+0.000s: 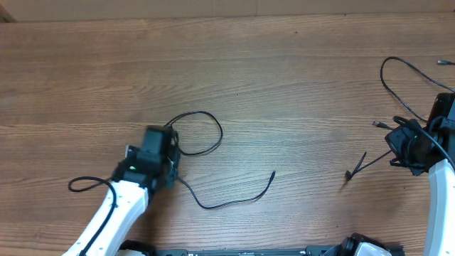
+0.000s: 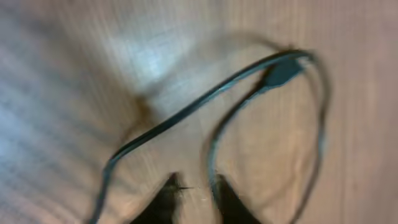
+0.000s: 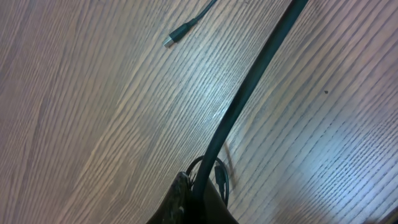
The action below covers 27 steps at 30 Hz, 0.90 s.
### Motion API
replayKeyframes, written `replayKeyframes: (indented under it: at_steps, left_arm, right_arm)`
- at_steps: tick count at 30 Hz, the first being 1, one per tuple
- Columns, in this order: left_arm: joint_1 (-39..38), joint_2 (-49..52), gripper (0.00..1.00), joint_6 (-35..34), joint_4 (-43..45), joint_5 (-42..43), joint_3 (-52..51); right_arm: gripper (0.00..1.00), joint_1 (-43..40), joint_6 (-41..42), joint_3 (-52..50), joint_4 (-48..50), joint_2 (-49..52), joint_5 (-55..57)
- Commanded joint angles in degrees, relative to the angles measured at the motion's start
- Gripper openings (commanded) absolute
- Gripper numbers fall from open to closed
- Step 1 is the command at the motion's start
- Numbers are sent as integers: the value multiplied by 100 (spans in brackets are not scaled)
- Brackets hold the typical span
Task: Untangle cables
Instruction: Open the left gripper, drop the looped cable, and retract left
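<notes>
L gripper point(image 2: 198, 200) over looped cable point(image 1: 220, 135) mid-table point(image 1: 284, 64), fingers point(image 2: 163, 202) slightly apart, nothing visibly held. R gripper point(image 3: 199, 191) clamped on second cable point(image 1: 373, 161), far right. Step: release looped cable; next, move L gripper away.

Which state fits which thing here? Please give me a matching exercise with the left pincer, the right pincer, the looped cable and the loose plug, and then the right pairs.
Things
1. left pincer
2. right pincer
3. looped cable
4. loose plug

States
A. lies alone on the table, with nothing touching it
B. shut on a straight cable
C. forms a ring near the middle of the table
D. open, fingers apart, above a cable

Pairs: 1-D, 2-B, 3-C, 4-A
</notes>
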Motion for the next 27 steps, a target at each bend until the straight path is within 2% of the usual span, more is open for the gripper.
replayKeyframes:
  at_steps: [1,4,9,12,16,20,24,27]
  left_arm:
    - [382,-13,99,1139,-76,527,251]
    - [820,-15,100,1711,-238,1008,472]
    - [1746,-15,99,3434,-280,2826,1038]
    - [2214,-24,100,4503,-734,3633,1414]
    - [2562,-111,100,5226,-1932,3475,1801]
    - [2647,-439,100,5796,-2747,2944,1867]
    - [2643,-885,100,5801,-3335,2376,1860]
    - [2638,-1292,100,5799,-3604,2129,1832]
  right_arm:
    - [4,24,-70,-11,17,4,-9]
    - [4,24,-70,-11,20,4,-11]
    - [4,24,-136,-11,22,4,-186]
    - [4,42,-793,-11,146,4,-787]
    - [4,138,-1670,-11,393,2,-1818]
    - [4,232,-1871,-11,479,-13,-2116]
    - [4,243,-1869,94,1023,-205,-2837]
    - [4,245,-1766,267,2092,-391,-3591]
